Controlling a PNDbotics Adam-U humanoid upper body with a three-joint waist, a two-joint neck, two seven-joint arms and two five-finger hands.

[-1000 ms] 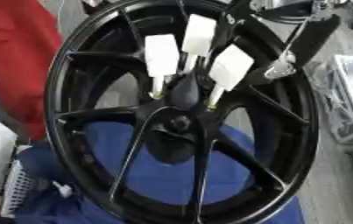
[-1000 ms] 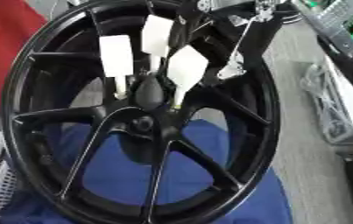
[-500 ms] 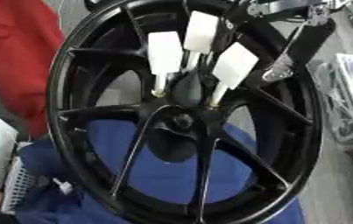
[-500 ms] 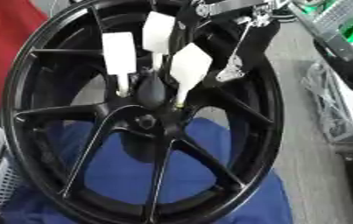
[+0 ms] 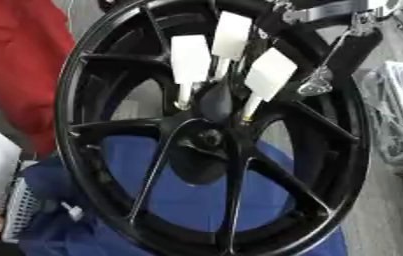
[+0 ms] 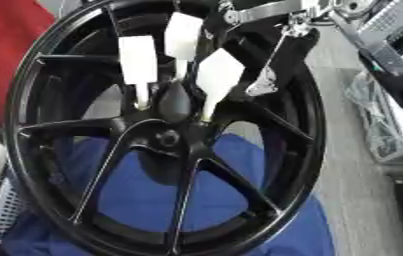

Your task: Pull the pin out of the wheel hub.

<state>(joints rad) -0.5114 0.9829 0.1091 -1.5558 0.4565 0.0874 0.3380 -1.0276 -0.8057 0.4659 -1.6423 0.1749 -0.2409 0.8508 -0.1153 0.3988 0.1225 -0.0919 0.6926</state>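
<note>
Nearest you, the blue cloth (image 5: 196, 195) cushions the black wheel (image 5: 344, 165), which stands tilted so its hub (image 5: 209, 137) faces your camera. Just above the hub, three white-handled pins (image 5: 266, 77) stick out of the bolt holes, handles fanned outward and within reach, just to the left of your right hand (image 5: 344, 25). That hand is over the wheel's face, beside the pin handles, though you cannot tell how its fingers are set. Your left hand is out of view.
</note>
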